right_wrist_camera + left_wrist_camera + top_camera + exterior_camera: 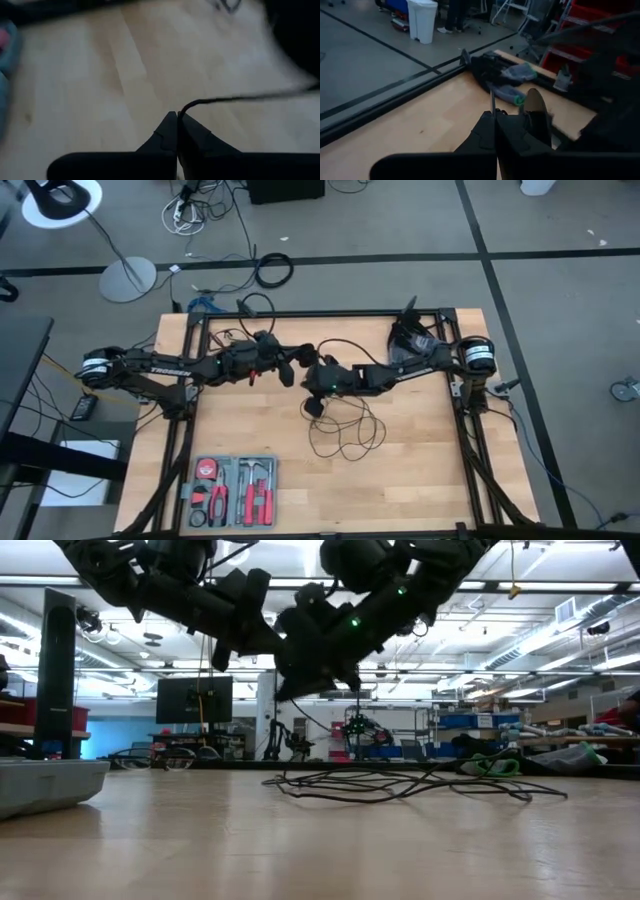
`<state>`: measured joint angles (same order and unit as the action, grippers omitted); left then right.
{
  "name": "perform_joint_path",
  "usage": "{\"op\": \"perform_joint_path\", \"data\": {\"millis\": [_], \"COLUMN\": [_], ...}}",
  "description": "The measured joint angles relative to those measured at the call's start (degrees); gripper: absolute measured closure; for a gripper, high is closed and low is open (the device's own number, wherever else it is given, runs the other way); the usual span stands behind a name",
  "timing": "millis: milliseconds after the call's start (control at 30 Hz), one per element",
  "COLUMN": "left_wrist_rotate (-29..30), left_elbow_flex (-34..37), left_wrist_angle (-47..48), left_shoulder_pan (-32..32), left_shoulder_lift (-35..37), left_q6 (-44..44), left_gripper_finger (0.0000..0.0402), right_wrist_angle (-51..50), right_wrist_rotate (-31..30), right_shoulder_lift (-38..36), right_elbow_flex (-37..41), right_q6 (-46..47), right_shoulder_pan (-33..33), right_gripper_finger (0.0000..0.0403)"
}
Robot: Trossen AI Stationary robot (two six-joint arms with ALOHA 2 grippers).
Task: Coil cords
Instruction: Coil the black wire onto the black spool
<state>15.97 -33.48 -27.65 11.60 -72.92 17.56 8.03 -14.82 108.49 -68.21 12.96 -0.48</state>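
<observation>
The thin black cord lies in loose loops on the wooden table near its middle; the low view shows the loops flat on the wood. One of my own cables arcs above the right arm. Both grippers hover close together over the table's middle, above the loops. My left gripper reaches in from the left and my right gripper from the right, each shut on a strand of the cord. I cannot make out the puck. My left gripper pinches a single strand of the cord between its two fingertips. The strand stands out past the tips, clear of the table. My right gripper pinches one strand at its fingertips, coming slanting down from the table's right. From the pinch the cord bends and runs off sideways, above the wood.
An open tool case with red-handled tools sits at the near left; its grey side shows in the low view. Dark cloth and gloves lie at the far right corner. Black frame rails border the table.
</observation>
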Motion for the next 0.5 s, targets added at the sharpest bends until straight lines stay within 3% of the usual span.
{"op": "perform_joint_path", "data": {"millis": [500], "left_wrist_rotate": [0.3], "left_elbow_flex": [0.0], "left_wrist_angle": [2.5], "left_shoulder_pan": [-1.6], "left_shoulder_lift": [-3.3], "left_q6": [0.9], "left_gripper_finger": [0.0402], "right_wrist_angle": [0.4], "right_wrist_rotate": [2.3], "right_shoulder_lift": [-0.7], "right_elbow_flex": [-4.7], "right_q6": [-8.9], "right_shoulder_pan": [-2.7], "right_gripper_finger": [0.0403]}}
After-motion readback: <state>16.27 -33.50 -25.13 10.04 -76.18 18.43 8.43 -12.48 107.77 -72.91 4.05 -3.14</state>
